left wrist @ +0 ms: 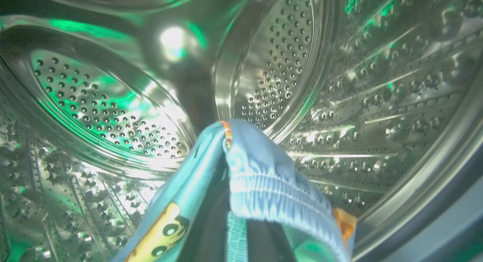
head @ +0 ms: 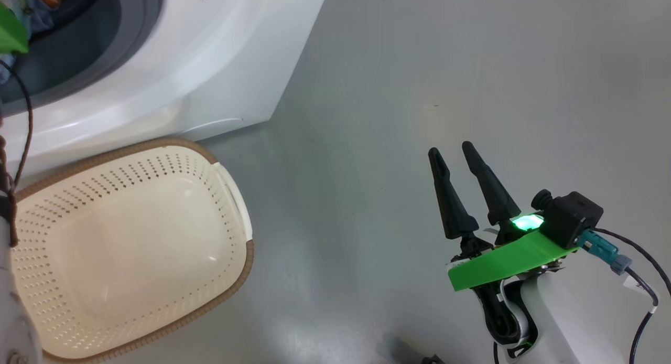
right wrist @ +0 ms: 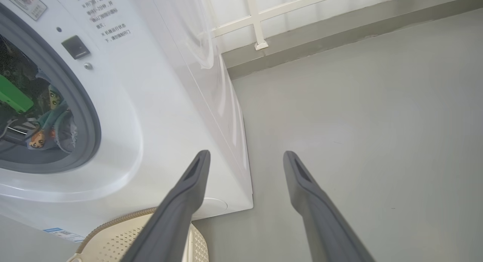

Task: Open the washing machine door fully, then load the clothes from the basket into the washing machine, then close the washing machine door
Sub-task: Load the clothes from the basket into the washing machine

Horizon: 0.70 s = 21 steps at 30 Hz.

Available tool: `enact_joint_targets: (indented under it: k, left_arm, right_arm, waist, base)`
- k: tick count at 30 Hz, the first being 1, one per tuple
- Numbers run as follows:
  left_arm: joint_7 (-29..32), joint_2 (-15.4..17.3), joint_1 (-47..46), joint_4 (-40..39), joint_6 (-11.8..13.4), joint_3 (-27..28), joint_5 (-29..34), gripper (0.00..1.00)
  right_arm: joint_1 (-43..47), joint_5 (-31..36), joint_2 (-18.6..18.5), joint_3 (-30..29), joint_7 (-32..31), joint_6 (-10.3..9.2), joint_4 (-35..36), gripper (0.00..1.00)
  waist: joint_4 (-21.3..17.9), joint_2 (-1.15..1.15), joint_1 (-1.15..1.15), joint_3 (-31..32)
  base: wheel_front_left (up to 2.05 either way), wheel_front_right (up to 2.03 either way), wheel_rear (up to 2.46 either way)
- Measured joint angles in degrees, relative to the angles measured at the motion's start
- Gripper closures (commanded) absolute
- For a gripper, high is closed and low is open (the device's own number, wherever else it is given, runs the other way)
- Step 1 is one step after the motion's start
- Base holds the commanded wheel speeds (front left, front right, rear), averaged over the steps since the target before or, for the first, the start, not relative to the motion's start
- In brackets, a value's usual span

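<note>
Left fingers (left wrist: 260, 241) pinching the light blue bear-print garment (left wrist: 264, 182): we should release deep in the perforated steel drum (left wrist: 105, 103) (right fingers (right wrist: 188, 194) wide, empty).

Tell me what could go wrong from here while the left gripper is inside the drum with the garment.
1. The clothes drape over the left gripper. On release they may cling and get dragged out of the drum as the arm withdraws.
2. In the right wrist view the fabric hangs close to the grey rubber ring. If it is dropped there, it could get pinched when the door closes.
</note>
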<state>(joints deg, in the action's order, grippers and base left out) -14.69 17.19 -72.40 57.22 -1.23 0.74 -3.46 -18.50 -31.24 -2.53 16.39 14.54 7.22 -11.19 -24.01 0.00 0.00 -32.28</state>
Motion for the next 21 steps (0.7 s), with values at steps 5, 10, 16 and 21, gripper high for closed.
enact_joint_targets:
  k: [5,10,16,21]
  left_arm:
    - [0.0,0.48,-0.24,5.68,-0.07,-1.0,0.27,1.0]
    - [1.96,1.4,-2.96,11.85,-0.62,-2.4,0.66,1.0]
    - [8.93,1.87,-5.92,15.84,-0.75,-4.21,2.1,0.54]
    - [12.6,1.86,-6.08,16.94,-0.75,-4.54,2.09,0.0]
  right_arm:
    - [-0.07,0.01,0.0,0.05,0.0,0.0,-0.03,0.0]
    - [-0.06,0.01,0.0,0.02,0.0,0.0,-0.02,0.0]
    - [-0.06,0.01,0.0,0.0,0.0,0.0,-0.04,0.0]
    - [-0.06,0.01,0.0,-0.01,0.0,0.0,-0.03,0.0]
  waist:
    - [-0.05,0.0,0.0,0.23]
    - [-0.06,0.0,0.0,0.36]
    - [0.14,0.0,0.0,0.54]
    - [0.26,0.0,0.0,0.78]
  base:
    - [0.0,0.0,0.0]
    - [0.0,0.0,0.0]
    - [0.0,0.0,0.0]
    - [0.0,0.0,0.0]
